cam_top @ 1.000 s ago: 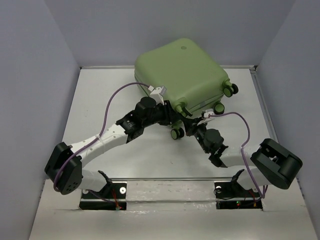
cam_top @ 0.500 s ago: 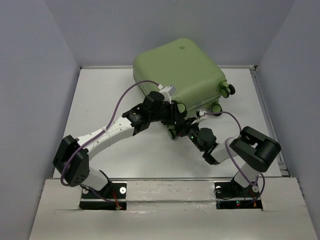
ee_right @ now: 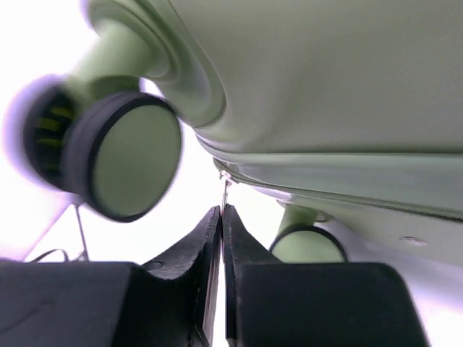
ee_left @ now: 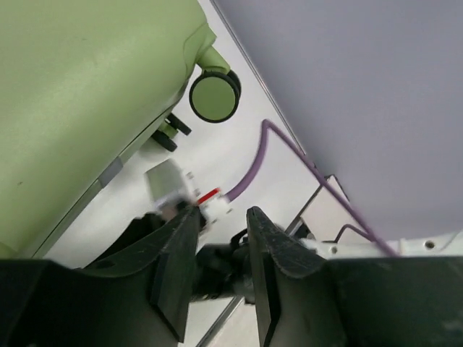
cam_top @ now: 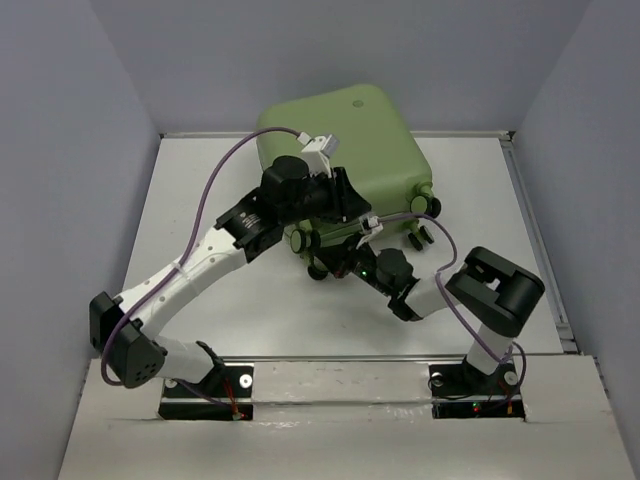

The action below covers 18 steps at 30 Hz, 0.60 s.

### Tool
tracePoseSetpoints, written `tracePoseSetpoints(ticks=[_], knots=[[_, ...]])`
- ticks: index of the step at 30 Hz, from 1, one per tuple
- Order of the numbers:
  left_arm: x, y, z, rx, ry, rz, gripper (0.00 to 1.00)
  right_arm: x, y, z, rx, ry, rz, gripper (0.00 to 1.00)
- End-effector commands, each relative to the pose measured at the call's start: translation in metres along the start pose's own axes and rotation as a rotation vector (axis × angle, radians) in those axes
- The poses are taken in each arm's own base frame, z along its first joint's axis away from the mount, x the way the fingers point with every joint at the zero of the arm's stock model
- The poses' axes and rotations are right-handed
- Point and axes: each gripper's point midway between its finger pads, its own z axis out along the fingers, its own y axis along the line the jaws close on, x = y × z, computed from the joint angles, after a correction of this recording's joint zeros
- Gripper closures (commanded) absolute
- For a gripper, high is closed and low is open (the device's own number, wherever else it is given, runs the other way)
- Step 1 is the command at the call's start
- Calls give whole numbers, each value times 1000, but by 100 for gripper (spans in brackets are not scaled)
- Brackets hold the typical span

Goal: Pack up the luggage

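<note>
Where the white tabletop (cam_top: 200, 200) reaches the middle of its far edge, the pale sage-green hard-shell suitcase (cam_top: 345, 140) lies closed with one broad shell turned up. Its long axis runs roughly from the near edge to the far edge. The wheeled end faces the near edge, turned slightly toward the near right corner, and the opposite end points at the far edge and overlaps the back wall in the top view. The shell is smooth and matte, with rounded corners. A small round emblem (cam_top: 358, 101) sits near the far end of the upper face. Four green-and-black caster wheels stand out from the near end on short green stems. One caster (ee_right: 130, 170) shows large and blurred in the right wrist view, and another (ee_left: 215, 97) shows in the left wrist view. A zipper seam (ee_right: 325, 195) runs along the joint between the two shells.

The left gripper (cam_top: 345, 200) is at the near left part of the suitcase. Its fingers (ee_left: 177, 267) stand apart with nothing between them, and the shell (ee_left: 79, 94) is just beside them. A purple cable (ee_left: 282, 144) crosses behind.

The right gripper (cam_top: 335, 262) is under the wheeled end, between the casters. Its fingers (ee_right: 206, 238) are pressed together on the lower end of a thin metal zipper tab (ee_right: 224, 186) that hangs from the seam.
</note>
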Motion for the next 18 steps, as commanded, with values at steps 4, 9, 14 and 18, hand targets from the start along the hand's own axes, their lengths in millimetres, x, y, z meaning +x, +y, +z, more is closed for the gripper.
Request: tracePoseSetpoints(ticks=[4, 9, 14, 18], knots=[[16, 72, -72, -239, -182, 21, 53, -40, 30, -41, -27, -68, -98, 30], [47, 138, -109, -407, -277, -71, 52, -46, 21, -64, 116, 70, -169, 15], [74, 173, -130, -499, -353, -147, 48, -72, 41, -68, 172, 145, -206, 9], [87, 185, -134, -503, -390, -198, 47, -84, 68, -49, 237, 191, -288, 5]])
